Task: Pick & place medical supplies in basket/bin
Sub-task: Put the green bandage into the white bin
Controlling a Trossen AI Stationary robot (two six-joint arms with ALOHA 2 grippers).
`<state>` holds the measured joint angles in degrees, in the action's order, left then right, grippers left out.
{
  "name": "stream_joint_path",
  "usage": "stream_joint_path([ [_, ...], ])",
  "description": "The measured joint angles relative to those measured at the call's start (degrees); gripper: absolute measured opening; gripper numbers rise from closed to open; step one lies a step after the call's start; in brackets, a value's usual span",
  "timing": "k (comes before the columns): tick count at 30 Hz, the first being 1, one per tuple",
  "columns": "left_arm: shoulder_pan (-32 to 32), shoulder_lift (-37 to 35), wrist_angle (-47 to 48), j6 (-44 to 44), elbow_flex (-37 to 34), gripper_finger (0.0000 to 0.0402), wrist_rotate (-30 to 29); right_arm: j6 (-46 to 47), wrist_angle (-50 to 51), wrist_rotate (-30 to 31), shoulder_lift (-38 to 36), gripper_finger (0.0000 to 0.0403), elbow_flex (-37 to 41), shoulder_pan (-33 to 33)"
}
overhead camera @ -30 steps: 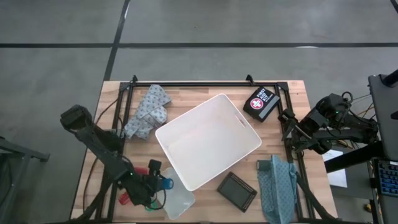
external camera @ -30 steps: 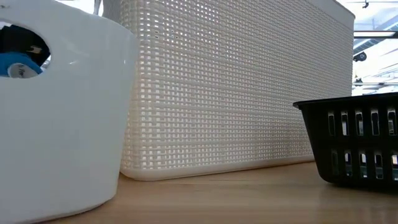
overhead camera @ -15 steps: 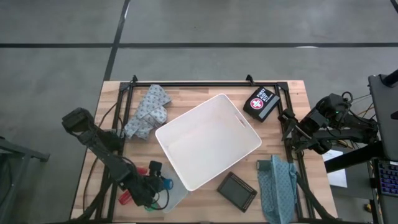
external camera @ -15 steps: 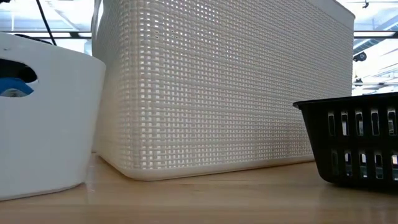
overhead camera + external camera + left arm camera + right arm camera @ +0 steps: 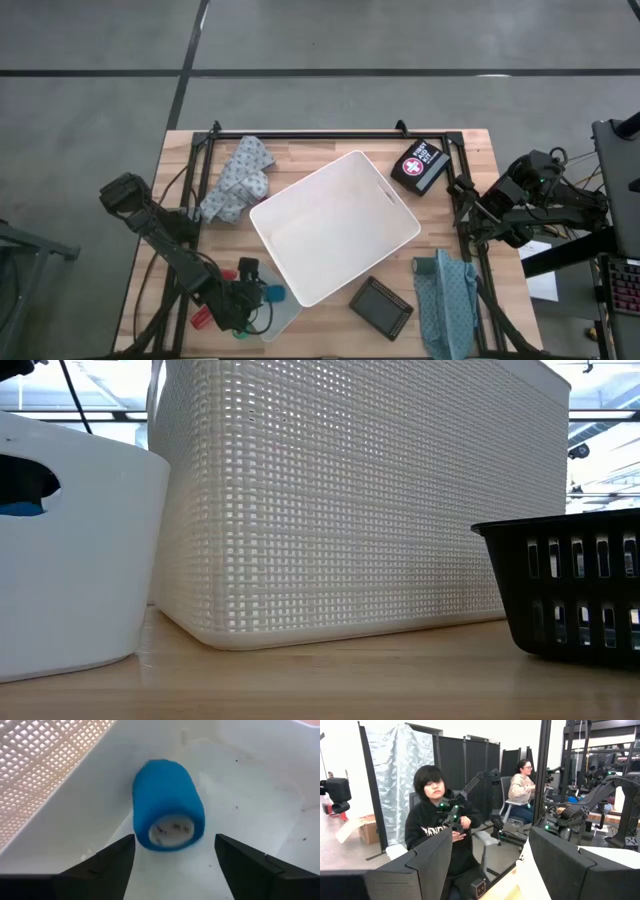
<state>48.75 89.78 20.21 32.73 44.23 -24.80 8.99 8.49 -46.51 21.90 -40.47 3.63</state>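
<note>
The left gripper (image 5: 172, 855) hangs over the small white plastic bin (image 5: 285, 318) at the table's near left, its two dark fingers (image 5: 107, 862) spread apart on either side of a round blue roll of bandage (image 5: 167, 805) that lies free. The big white plastic bin (image 5: 335, 225) sits in the middle of the wooden table (image 5: 300, 155), just beside the small one. The right gripper (image 5: 490, 865) waits over the table's right side with its fingers apart, holding nothing.

Grey concrete floor (image 5: 320, 40) all round, crossed by dark seam lines (image 5: 300, 72). Light wooden bench (image 5: 330, 150) framed with black rails. Beyond it, black folding partition panels (image 5: 470, 775) with a silvery crinkled sheet (image 5: 402, 785) hung at 10 o'clock. Two seated people in hooded tops: one (image 5: 437, 830) centre, another (image 5: 522, 790) farther back at 1 o'clock. Cardboard box (image 5: 367, 827) at 9 o'clock. Bright ceiling strip lights (image 5: 600, 430) overhead.
</note>
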Motion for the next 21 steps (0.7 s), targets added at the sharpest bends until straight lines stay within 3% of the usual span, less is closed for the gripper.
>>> stream_joint_path([
  [10,-0.15,-1.49,0.63,0.74,0.00,0.0320,-0.38,0.00,0.00,0.01,0.01,0.0265,0.00,0.00],
  [21,0.67,-13.87,3.04,3.52,0.00,0.0324,-3.11,0.00,0.00,0.00,0.00,0.0256,0.00,0.00],
])
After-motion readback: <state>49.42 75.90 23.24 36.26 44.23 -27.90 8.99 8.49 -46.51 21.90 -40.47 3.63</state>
